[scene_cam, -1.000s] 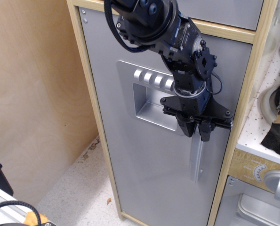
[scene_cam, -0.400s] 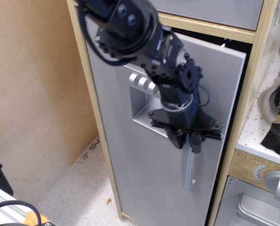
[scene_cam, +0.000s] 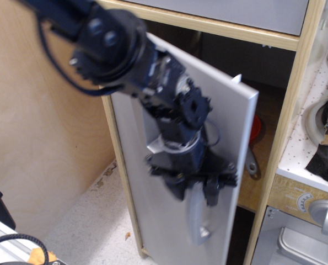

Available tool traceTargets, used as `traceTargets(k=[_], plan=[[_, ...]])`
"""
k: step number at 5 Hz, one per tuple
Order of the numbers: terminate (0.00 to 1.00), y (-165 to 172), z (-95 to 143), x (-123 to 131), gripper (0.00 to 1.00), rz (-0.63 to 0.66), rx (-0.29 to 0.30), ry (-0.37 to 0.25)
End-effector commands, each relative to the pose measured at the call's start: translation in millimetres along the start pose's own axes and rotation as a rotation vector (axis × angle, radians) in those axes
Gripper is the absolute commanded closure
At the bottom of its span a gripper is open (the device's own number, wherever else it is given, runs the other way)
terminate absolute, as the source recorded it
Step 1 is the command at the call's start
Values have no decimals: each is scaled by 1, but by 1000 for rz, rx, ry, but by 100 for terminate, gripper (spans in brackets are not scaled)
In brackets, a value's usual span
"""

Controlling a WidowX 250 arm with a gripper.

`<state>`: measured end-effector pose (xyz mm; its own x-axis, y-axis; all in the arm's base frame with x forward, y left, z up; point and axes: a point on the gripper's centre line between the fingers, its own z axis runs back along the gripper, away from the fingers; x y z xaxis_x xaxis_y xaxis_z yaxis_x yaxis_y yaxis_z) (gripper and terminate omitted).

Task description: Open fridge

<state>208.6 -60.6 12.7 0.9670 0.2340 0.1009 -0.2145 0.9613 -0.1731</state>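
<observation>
Observation view. Fridge (scene_cam: 136, 182): tall light-wood cabinet, matte grey door, centre frame, door ajar on its left hinge, interior showing at right. Black gripper (scene_cam: 199, 190): jaws clamped on the silver bar handle (scene_cam: 197, 221), lower centre. Step judged: mid-pull. Next move calls for a wider arcing pull.

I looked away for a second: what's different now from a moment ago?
The fridge door has swung out from shut to well open, pulled by the gripper, whose jaws stay on the bar handle. A red item now shows inside. The frame hasn't moved.
</observation>
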Motion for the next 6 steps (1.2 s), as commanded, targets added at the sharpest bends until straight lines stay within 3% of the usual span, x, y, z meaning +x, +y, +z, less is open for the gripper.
traceTargets(k=[1, 2, 5, 6], plan=[[0, -34, 8, -55, 0, 91, 1, -12], [0, -58, 1, -61, 0, 108, -6, -29], [0, -137, 19, -1, 0, -74, -50, -71], [0, -137, 37, 20, 0, -134, 16, -53]])
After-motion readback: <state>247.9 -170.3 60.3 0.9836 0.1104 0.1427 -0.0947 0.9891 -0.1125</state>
